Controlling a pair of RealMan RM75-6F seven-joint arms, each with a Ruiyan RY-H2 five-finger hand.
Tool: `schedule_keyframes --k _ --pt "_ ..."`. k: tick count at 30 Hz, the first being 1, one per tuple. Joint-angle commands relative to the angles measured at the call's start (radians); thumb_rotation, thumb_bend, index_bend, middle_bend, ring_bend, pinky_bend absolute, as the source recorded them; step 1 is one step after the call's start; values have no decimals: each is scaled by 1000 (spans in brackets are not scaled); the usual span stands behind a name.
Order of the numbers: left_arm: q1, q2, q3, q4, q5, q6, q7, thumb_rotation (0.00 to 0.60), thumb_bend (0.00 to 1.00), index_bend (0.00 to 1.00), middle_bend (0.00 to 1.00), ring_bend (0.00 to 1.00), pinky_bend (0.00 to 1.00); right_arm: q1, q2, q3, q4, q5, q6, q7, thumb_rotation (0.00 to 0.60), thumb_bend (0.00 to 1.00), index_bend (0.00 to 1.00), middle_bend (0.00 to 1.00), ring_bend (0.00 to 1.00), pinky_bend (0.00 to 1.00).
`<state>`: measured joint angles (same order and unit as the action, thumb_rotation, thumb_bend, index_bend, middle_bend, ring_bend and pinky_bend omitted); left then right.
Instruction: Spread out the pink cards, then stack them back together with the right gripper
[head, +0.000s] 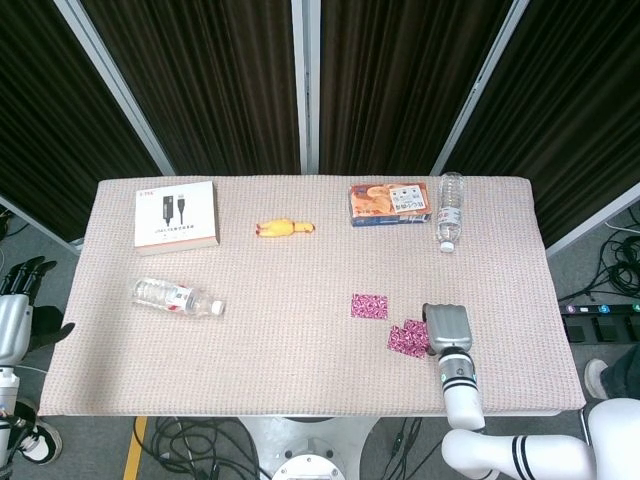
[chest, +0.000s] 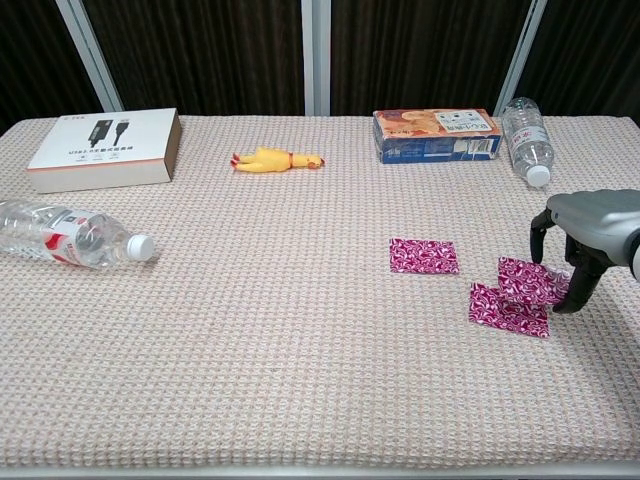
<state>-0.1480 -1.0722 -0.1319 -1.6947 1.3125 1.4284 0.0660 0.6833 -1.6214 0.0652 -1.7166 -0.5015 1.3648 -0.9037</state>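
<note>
Three pink cards (chest: 424, 256); right hand (chest: 580, 232) fingers (chest: 573, 290) grip one.

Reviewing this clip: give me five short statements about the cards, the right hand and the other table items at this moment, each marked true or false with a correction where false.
1. Two pink cards overlap near the right hand. True: the dragged card lies partly on the near card.
2. The third card touches the other two. False: it lies apart, to their left.
3. The right hand is lifted clear of the cards. False: its fingers reach down at the dragged card's edge.
4. The clear bottle stands upright. False: it lies on its side.
5. The yellow toy lies between the white box and the snack box. True.
</note>
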Motion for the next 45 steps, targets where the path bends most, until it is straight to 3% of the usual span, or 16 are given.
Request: schedule_keyframes --k 1,45 --pt "0 0 0 0 0 -1 -2 600 58 226 226 158 381 -8 -11 1 5 -4 5 -1 600 0 445 1000 1000 974" --pt "2 7 -1 0 2 -3 -18 600 58 226 226 158 381 -57 -113 38 48 -39 12 -69 600 0 446 1000 1000 973"
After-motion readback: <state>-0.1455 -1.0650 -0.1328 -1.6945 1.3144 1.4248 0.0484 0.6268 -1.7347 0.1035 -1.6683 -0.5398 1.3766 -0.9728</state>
